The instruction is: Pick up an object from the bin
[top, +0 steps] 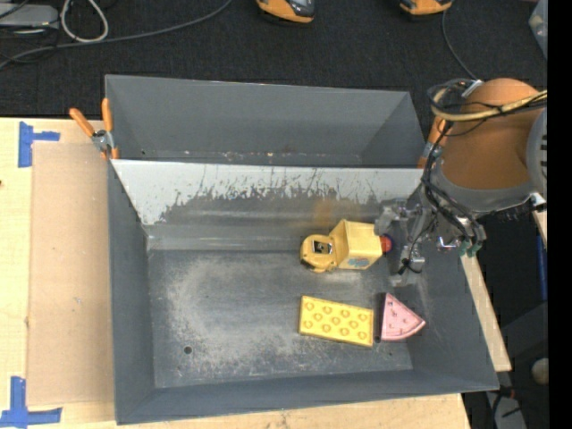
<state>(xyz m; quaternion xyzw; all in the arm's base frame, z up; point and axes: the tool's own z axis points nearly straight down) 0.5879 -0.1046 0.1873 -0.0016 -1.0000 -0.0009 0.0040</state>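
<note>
My gripper (404, 272) hangs at the right side of the bin, its fingers pointing down just right of a yellow toy truck (344, 246). Nothing shows between the fingers. The truck lies on the bin floor near the back, with its round front to the left. Below the gripper lies a pink wedge shaped like a watermelon slice (399, 320). Left of the wedge lies a flat yellow block like a cheese slice with pink-ringed holes (336, 320).
The arm with its orange cover reaches in over the bin's right rim. The left half of the bin floor is bare grey metal, and the sloped walls rise on all sides.
</note>
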